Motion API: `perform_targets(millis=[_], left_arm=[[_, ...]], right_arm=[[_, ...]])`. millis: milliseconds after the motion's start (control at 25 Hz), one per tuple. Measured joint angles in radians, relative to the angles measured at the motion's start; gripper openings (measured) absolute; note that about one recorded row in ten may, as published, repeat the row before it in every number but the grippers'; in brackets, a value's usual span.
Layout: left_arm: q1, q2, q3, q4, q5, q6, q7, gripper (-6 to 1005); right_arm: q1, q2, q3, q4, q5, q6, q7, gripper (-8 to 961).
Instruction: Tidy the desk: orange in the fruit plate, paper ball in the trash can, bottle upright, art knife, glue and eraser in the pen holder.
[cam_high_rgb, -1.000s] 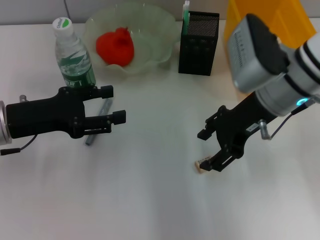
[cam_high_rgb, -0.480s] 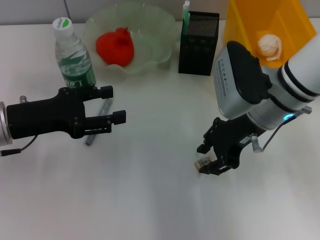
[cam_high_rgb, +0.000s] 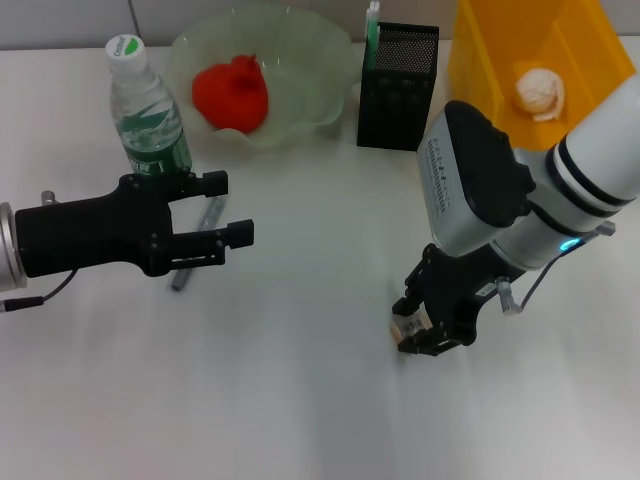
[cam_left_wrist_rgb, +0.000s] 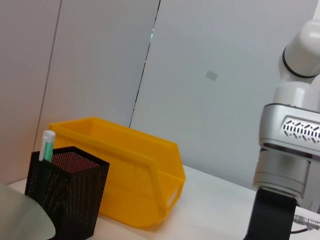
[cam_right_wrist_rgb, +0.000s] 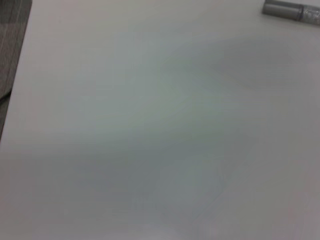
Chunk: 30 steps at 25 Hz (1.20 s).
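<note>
Broadly, we work on a white desk (cam_high_rgb: 300, 400) against a pale panelled wall. Largest is our yellow trash can (cam_high_rgb: 500, 45) at the far right with the paper ball (cam_high_rgb: 540, 92) inside, then the glass fruit plate (cam_high_rgb: 320, 60) holding the orange (cam_high_rgb: 231, 93), the upright bottle (cam_high_rgb: 148, 115), and the black mesh pen holder (cam_high_rgb: 398, 88). Our left gripper (cam_high_rgb: 228, 210) hovers open above the art knife (cam_high_rgb: 196, 245) lying flat. Our right gripper (cam_high_rgb: 428, 325) is down on the desk, jaws set around the eraser (cam_high_rgb: 407, 327); whether they actually pinch it we cannot tell. We judge the eraser light, slightly yielding and grippy, best taken across its short sides. Nothing crowds it; the pen holder lies well apart.
</note>
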Motion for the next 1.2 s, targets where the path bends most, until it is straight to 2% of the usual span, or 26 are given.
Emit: perform_targets(millis=[400, 640, 960, 1120, 1200], left_arm=[[-0.001, 0.0, 0.0, -0.001, -0.004, -0.002, 0.0, 798], [0.0, 0.0, -0.001, 0.001, -0.005, -0.002, 0.0, 798], [-0.002, -0.002, -0.002, 0.003, -0.006, 0.0, -0.001, 798], [-0.005, -0.004, -0.002, 0.003, -0.005, -0.001, 0.0, 798], [-0.005, -0.004, -0.002, 0.003, -0.005, -0.001, 0.0, 798]], right_arm=[[-0.005, 0.0, -0.019, -0.012, -0.005, 0.004, 0.01, 347], [-0.008, -0.003, -0.001, -0.047, -0.006, 0.002, 0.049, 253], [-0.008, -0.006, 0.243, -0.216, -0.001, -0.051, 0.26, 253], [-0.006, -0.006, 0.354, -0.282, -0.001, 0.001, 0.376, 254], [-0.005, -0.006, 0.371, -0.286, -0.001, 0.027, 0.396, 254]])
